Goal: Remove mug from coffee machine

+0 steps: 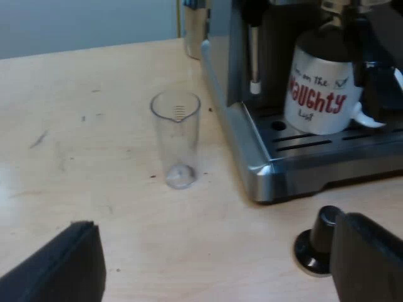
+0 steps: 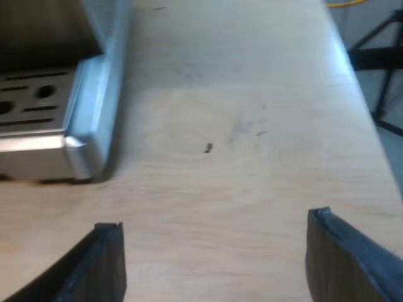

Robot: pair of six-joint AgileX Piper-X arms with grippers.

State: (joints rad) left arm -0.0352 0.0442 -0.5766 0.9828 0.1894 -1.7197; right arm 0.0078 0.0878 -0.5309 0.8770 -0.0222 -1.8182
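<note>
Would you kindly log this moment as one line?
mug: on espresso machine drip tray; left gripper: open, near black-knobbed tamper; right gripper: open, over table

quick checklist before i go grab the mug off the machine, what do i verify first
1. Mug stands on the drip tray: ok.
2. Left gripper open and empty: ok.
3. Right gripper open and empty, over bare table by the tray's corner: ok.
4. Room around the left gripper: not ok, the tamper sits right beside one of its fingers.
5. Measuring glass upright on the table, apart from the machine: ok, but it stands near the way in.
6. What the mug holds: cannot tell, its inside is hidden, so lift it level.
</note>
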